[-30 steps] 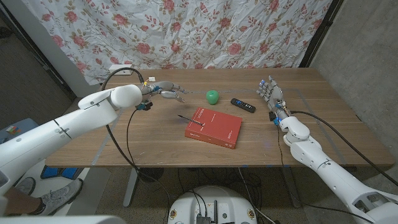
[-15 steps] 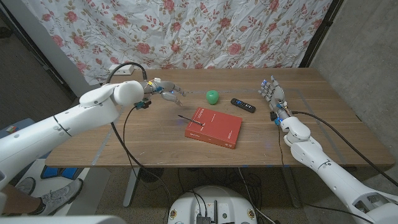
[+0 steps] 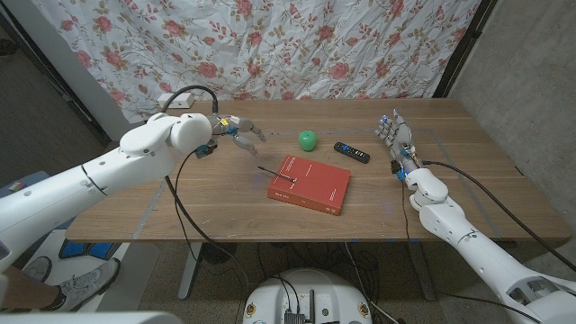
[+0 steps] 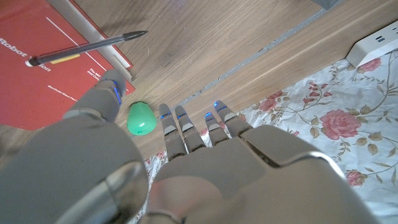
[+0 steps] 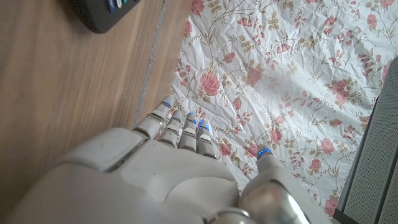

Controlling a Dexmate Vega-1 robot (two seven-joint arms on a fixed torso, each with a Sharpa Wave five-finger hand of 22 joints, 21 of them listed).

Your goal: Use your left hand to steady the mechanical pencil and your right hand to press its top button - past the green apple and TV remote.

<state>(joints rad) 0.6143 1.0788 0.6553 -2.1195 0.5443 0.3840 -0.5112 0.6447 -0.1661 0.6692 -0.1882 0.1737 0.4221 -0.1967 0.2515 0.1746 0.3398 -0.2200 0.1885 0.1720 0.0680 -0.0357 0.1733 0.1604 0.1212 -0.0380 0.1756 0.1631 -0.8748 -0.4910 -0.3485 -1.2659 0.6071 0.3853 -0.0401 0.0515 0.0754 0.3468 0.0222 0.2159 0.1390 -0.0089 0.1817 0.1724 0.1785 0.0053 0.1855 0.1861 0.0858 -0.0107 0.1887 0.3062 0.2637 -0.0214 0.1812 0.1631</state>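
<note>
A dark mechanical pencil lies across the left edge of a red book, its tip sticking out over the wood. The green apple sits behind the book, with the black TV remote to its right. My left hand hovers open left of the apple, fingers spread and holding nothing. Over at the table's right side my right hand stands with straight fingers pointing away, just right of the remote, also holding nothing.
A floral cloth hangs behind the wooden table. A white power strip lies at the table's back left. Cables loop from my left arm over the table's left part.
My left hand has moved slightly toward the book. The right hand has stayed put.
</note>
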